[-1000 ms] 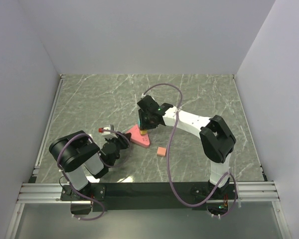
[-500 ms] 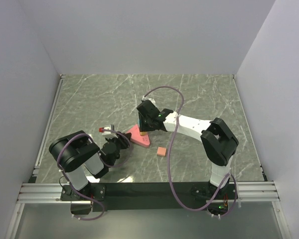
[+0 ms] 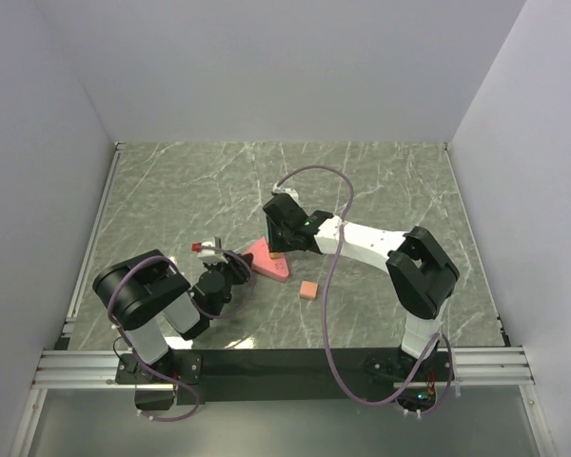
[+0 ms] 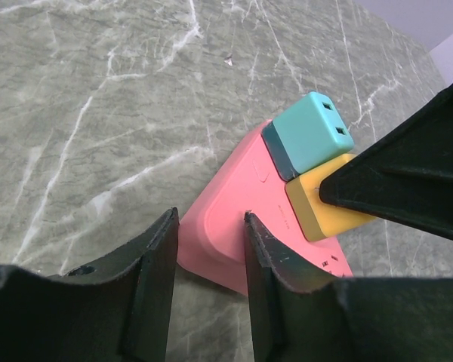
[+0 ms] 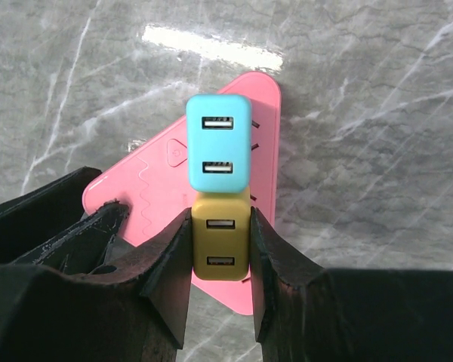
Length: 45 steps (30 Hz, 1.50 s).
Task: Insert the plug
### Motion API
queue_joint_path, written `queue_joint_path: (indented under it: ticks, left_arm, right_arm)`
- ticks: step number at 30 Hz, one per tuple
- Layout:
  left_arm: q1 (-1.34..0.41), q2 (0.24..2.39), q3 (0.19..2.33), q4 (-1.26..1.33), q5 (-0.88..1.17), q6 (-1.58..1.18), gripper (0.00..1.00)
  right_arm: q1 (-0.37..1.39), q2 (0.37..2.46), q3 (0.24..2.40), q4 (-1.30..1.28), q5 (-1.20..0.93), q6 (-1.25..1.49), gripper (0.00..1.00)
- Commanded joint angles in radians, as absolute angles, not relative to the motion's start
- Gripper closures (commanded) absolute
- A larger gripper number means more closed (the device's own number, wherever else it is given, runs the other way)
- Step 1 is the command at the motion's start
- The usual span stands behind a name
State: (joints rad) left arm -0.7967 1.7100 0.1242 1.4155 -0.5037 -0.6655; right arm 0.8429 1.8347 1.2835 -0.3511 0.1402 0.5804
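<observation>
A pink triangular power strip point(image 3: 269, 267) lies flat on the marble table. A teal plug point(image 5: 218, 143) stands in it, with a yellow plug point(image 5: 220, 245) right beside it. My right gripper point(image 5: 220, 219) is shut on the yellow plug's sides and holds it upright on the strip. In the left wrist view the yellow plug point(image 4: 317, 207) sits against the teal plug point(image 4: 309, 132). My left gripper point(image 4: 210, 222) is closed on the near corner of the pink strip point(image 4: 241, 188). In the top view the left gripper point(image 3: 234, 268) is at the strip's left corner.
A small salmon-coloured plug point(image 3: 308, 289) lies loose on the table to the right of the strip. The right arm's purple cable point(image 3: 328, 257) loops over the table's middle. White walls enclose the table on three sides.
My right gripper has stayed in place with the yellow plug, on the strip beside the teal plug. My left gripper has stayed at the strip's corner.
</observation>
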Motion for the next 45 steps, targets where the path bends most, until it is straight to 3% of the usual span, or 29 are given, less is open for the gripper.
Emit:
queue_joint_path:
  ticks: [1, 4, 5, 10, 14, 32, 38, 42, 45]
  left_arm:
    - [-0.848, 1.697, 0.155, 1.355, -0.351, -0.690, 1.00]
    - [-0.848, 1.689, 0.160, 1.329, -0.376, -0.693, 1.00]
    - [-0.848, 1.684, 0.163, 1.319, -0.389, -0.692, 1.00]
    - [-0.848, 1.678, 0.175, 1.283, -0.411, -0.690, 1.00]
    - [-0.848, 1.681, 0.192, 1.269, -0.420, -0.695, 1.00]
    - [-0.795, 1.654, 0.307, 1.074, -0.543, -0.683, 1.00]
    - [-0.758, 1.612, 0.324, 1.019, -0.529, -0.669, 0.98]
    - [-0.756, 1.575, 0.339, 0.959, -0.531, -0.663, 0.75]
    - [-0.756, 1.536, 0.319, 0.956, -0.529, -0.676, 0.52]
  right_arm:
    - [0.864, 1.833, 1.223, -0.390, 0.143, 0.563, 0.85]
    - [0.864, 1.798, 1.223, -0.390, 0.162, 0.551, 0.73]
    - [0.864, 1.789, 1.221, -0.388, 0.167, 0.548, 0.63]
    - [0.861, 1.720, 1.197, -0.367, 0.166, 0.529, 0.40]
    - [0.859, 1.677, 1.155, -0.328, 0.163, 0.523, 0.16]
    - [0.842, 1.353, 0.925, -0.457, 0.328, 0.623, 0.13]
    - [0.861, 1.324, 0.829, -0.448, 0.305, 0.718, 0.21]
    - [0.888, 1.328, 0.795, -0.410, 0.272, 0.759, 0.24]
    - [0.917, 1.344, 0.795, -0.405, 0.268, 0.776, 0.25]
